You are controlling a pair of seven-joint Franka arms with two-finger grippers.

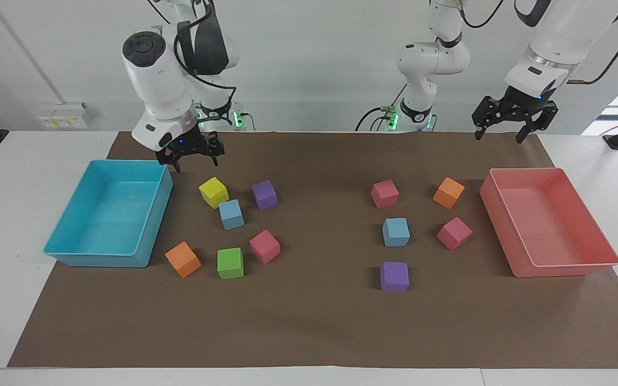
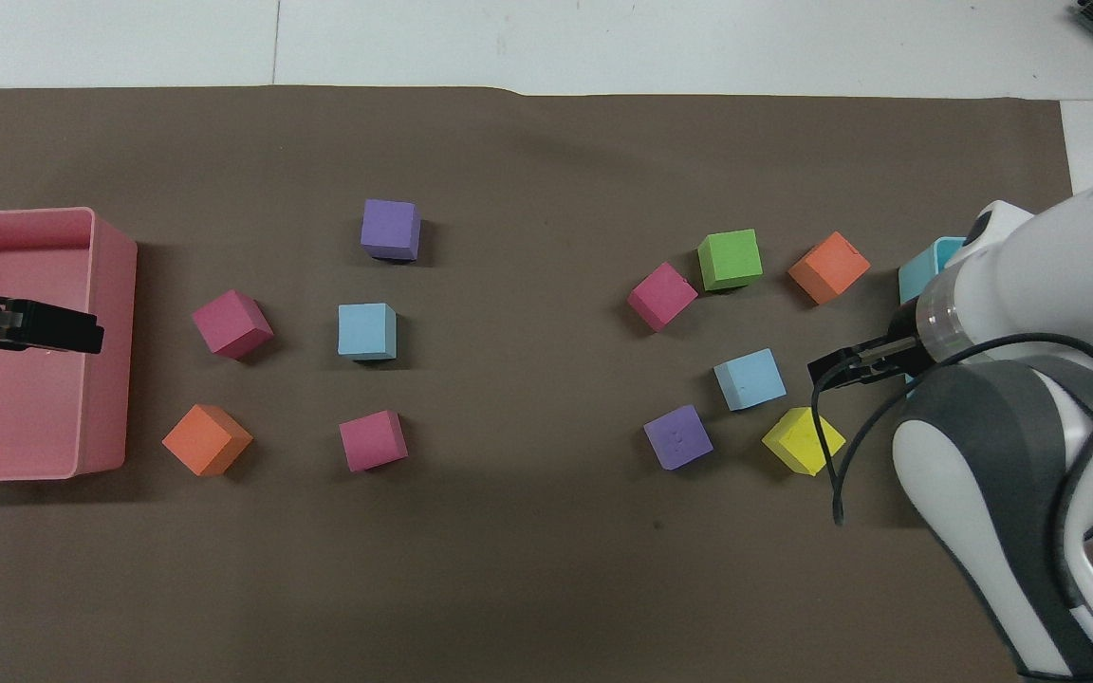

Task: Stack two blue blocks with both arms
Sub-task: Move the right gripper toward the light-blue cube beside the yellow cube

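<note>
Two small sky-blue foam cubes are seen resting flat on the brown paper mat (image 1: 314, 321), well apart and unstacked. Being cubes, neither has a long axis. The blue cube toward the right arm's end (image 1: 231, 214) (image 2: 750, 378) is turned slightly askew to the mat's edges and lies between a yellow foam cube (image 1: 213, 192) and a pink foam cube (image 1: 264, 246), with a purple foam cube (image 1: 264, 194) close beside it. The blue cube toward the left arm's end (image 1: 396, 231) (image 2: 367, 330) is set almost square to the mat, midway between a pink cube (image 1: 384, 193) nearer the robots and a purple cube (image 1: 394, 276) farther from them.

All cubes look matte and soft-edged. A turquoise plastic tray (image 1: 75, 256) with rounded corners and a pink plastic tray (image 1: 566, 269) of like shape are placed at the mat's two ends.

The right gripper (image 1: 191, 156) (image 2: 841, 368) is held high over the mat just beside the turquoise tray's corner, close to the yellow cube, its wrist bent downward and its fingers spread apart, nothing between them. The left gripper (image 1: 515, 119) (image 2: 39, 327) hangs raised by the middle of the pink tray's length, fingers parted and empty.
</note>
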